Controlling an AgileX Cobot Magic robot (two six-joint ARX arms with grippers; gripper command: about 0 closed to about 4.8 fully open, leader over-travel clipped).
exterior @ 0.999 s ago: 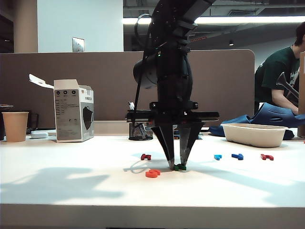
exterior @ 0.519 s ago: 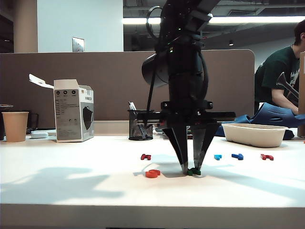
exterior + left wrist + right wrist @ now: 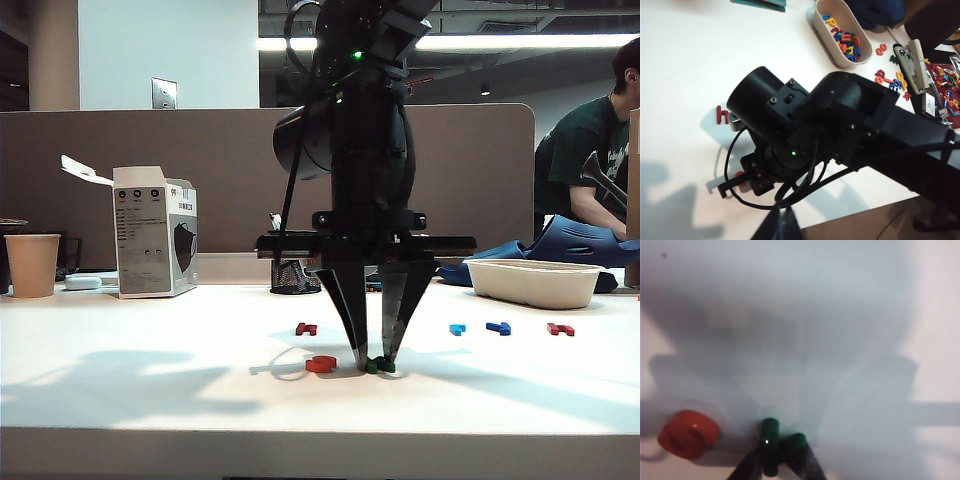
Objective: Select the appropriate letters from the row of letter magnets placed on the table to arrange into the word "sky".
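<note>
My right gripper [image 3: 372, 362] points straight down at the table [image 3: 150, 390], shut on the dark green K [image 3: 378, 365], which rests at the surface. The right wrist view has the K [image 3: 771, 445] pinched between the gripper's [image 3: 780, 467] dark fingertips, with the orange-red S [image 3: 688, 434] just beside it. In the exterior view the S [image 3: 321, 364] lies right next to the K. Farther back in the row lies the dark blue Y [image 3: 498, 327]. My left gripper [image 3: 785, 226] hangs above the table's near edge, its fingers together and holding nothing.
In the row a dark red letter [image 3: 306, 328], a light blue one [image 3: 457, 329] and another dark red one [image 3: 560, 329] lie flat. A white tub [image 3: 533, 282], a mesh pen holder [image 3: 295, 275], a carton [image 3: 155, 232] and a paper cup [image 3: 32, 265] stand behind.
My right gripper swung to the right with the K, then came back left; the K is now close beside the S. The S and the other letters stayed put.
</note>
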